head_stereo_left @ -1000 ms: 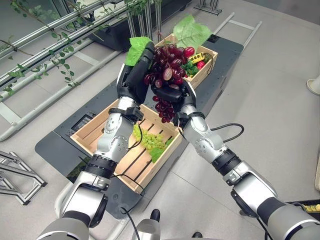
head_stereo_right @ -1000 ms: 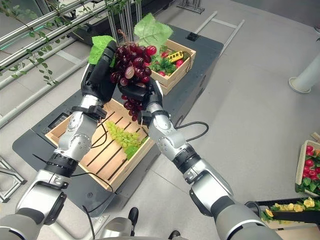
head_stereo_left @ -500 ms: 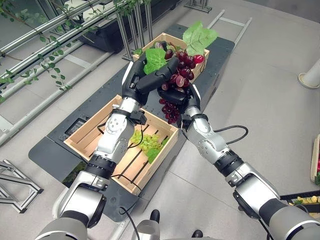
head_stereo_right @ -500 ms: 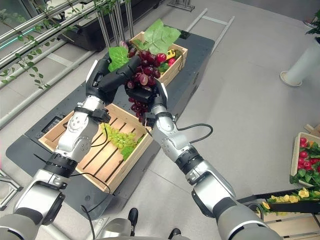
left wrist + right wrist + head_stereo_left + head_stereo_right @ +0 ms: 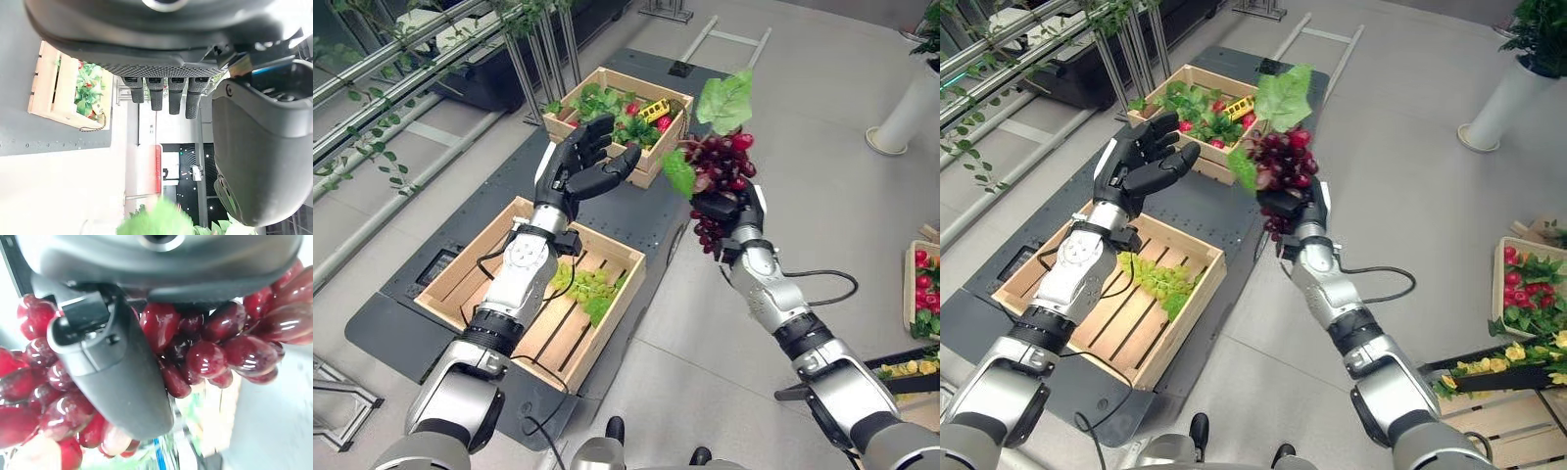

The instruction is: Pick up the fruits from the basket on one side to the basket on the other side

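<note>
Fingers of the right hand [image 5: 729, 208] are curled round a bunch of red grapes [image 5: 717, 166], thumb pressed across the berries in the right wrist view; the bunch is held up in the air, its green leaf [image 5: 725, 100] standing above it and a few berries dangling below the palm. Seen from the head, the bunch hangs at about 3 o'clock of the far crate [image 5: 607, 80], beyond the edge of the dark platform [image 5: 646, 211] that carries both crates. That far crate holds leafy greens, red fruit and a yellow item. At 9 o'clock of the grapes the left hand [image 5: 579, 166] is raised between the two crates, fingers loosely spread and holding nothing. Below it, at 7 o'clock, the near crate [image 5: 475, 266] holds a bunch of green grapes [image 5: 587, 290] on its slats.
</note>
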{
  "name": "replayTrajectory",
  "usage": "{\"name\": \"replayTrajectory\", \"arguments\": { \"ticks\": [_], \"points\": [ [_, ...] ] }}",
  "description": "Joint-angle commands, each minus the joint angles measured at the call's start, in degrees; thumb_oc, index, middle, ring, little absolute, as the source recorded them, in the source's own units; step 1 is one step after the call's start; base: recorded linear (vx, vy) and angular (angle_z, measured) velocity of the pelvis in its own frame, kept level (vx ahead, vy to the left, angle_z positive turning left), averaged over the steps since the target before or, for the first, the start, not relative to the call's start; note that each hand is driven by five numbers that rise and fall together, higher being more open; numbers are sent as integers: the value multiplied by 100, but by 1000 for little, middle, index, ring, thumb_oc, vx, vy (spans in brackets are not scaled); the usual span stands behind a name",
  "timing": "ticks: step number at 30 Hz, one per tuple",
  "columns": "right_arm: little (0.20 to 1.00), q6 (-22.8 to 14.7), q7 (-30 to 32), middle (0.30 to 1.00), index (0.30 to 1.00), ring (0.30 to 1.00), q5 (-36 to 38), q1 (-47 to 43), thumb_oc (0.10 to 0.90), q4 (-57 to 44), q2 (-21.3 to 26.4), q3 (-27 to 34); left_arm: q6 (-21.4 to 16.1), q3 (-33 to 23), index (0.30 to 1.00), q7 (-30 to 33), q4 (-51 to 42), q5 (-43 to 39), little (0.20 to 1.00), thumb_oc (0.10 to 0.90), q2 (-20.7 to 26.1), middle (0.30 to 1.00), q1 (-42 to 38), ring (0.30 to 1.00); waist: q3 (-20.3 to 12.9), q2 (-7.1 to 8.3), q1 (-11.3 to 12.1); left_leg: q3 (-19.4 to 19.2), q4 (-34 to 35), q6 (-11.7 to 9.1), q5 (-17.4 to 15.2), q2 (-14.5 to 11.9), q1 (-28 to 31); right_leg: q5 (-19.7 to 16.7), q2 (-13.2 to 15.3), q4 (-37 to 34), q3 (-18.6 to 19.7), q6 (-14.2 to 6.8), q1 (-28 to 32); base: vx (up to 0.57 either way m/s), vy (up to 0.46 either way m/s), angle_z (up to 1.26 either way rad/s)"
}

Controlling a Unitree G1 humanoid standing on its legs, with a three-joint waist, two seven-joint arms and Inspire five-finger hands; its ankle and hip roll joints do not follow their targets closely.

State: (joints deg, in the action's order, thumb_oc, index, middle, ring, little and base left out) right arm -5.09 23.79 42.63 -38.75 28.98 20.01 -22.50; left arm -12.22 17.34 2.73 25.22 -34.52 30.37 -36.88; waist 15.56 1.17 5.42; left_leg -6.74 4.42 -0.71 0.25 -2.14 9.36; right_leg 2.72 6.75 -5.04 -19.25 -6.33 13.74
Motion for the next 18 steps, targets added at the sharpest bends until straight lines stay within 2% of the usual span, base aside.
{"name": "replayTrajectory", "arguments": {
  "ticks": [1,7,14,16,18],
  "points": [
    [300,-879,-139,300,300,300,-318,-259,400,64,34,176,-831,-37,900,78,558,75,900,800,7,900,-430,900,-1223,-185,-167,65,58,-172,-223,9,-229,-76,-92,4,14,268,-341,14,13,-23],
    [300,-973,-354,300,300,300,-216,52,400,234,194,377,-903,13,900,129,630,111,900,800,19,900,-495,900,-1204,-175,-331,-65,58,-166,-276,-3,-133,-92,-104,4,146,247,-340,14,10,-9],
    [300,-1125,-482,300,300,300,-274,372,400,378,191,547,-805,-17,900,64,606,-64,900,800,-97,900,-346,900,-1163,-161,-460,-180,58,-141,-320,-23,-25,-105,-128,4,307,246,-326,20,12,-10],
    [300,-1180,-535,300,300,300,-269,509,400,427,160,603,-764,-57,900,-52,602,-279,900,800,-189,900,-220,900,-1152,-158,-499,-220,58,-133,-335,-33,9,-107,-136,4,350,243,-318,24,11,-8],
    [300,-1275,-646,300,300,300,-316,808,400,450,54,729,-760,-136,900,-325,508,-528,900,800,-488,900,105,900,-1110,-152,-574,-281,58,-106,-373,-42,68,-106,-152,4,442,243,-305,27,16,-13]
  ]
}}
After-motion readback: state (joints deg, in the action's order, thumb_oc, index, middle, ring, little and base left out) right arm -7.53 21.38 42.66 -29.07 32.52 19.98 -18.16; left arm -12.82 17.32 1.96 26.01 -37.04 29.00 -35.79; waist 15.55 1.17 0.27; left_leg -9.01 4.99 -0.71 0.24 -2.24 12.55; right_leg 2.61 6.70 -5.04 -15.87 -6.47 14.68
